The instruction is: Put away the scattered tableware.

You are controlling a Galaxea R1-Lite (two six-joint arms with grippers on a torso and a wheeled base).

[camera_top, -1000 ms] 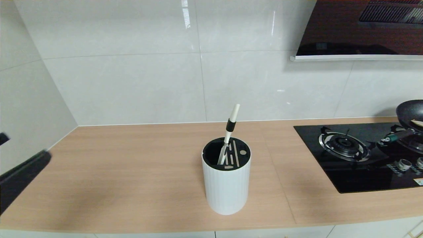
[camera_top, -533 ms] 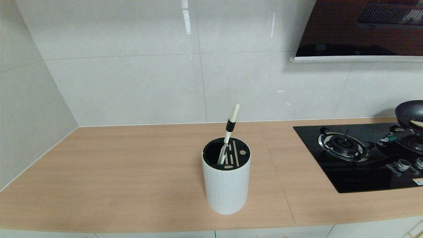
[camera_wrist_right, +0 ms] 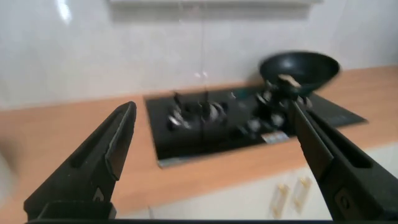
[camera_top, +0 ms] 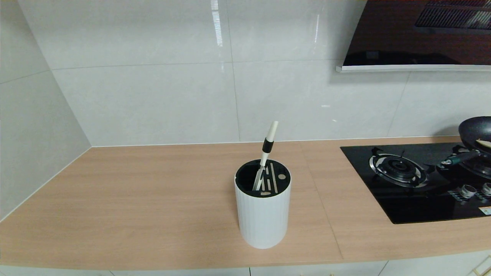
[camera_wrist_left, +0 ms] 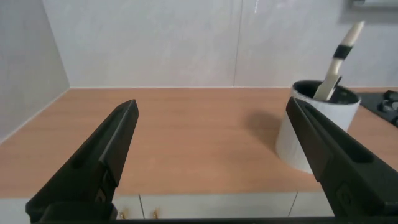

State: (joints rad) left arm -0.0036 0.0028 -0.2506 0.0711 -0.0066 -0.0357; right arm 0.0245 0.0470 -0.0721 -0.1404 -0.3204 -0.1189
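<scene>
Near the white holder (camera_top: pixel 263 218) your left tool (camera_wrist_left: pixel 210 107) gaped empty, right tool (camera_wrist_right: pixel 210 109) likewise; a careless swing in could've toppled it and the leaning utensil (camera_top: pixel 268 145).

Before me a light wooden countertop (camera_top: pixel 153 199) runs into a corner of glossy white tiled wall (camera_top: pixel 145 103), where streaks of overhead light (camera_top: pixel 216 19) gleam on the upper tiles. To my right a black gas hob (camera_top: pixel 418 207) is set into the counter with a dark frying pan (camera_top: pixel 475 130) on its far burner. A dark glass range hood (camera_top: pixel 414 34) hangs above it, and pale cabinet fronts (camera_top: pixel 429 266) show under the counter edge.
</scene>
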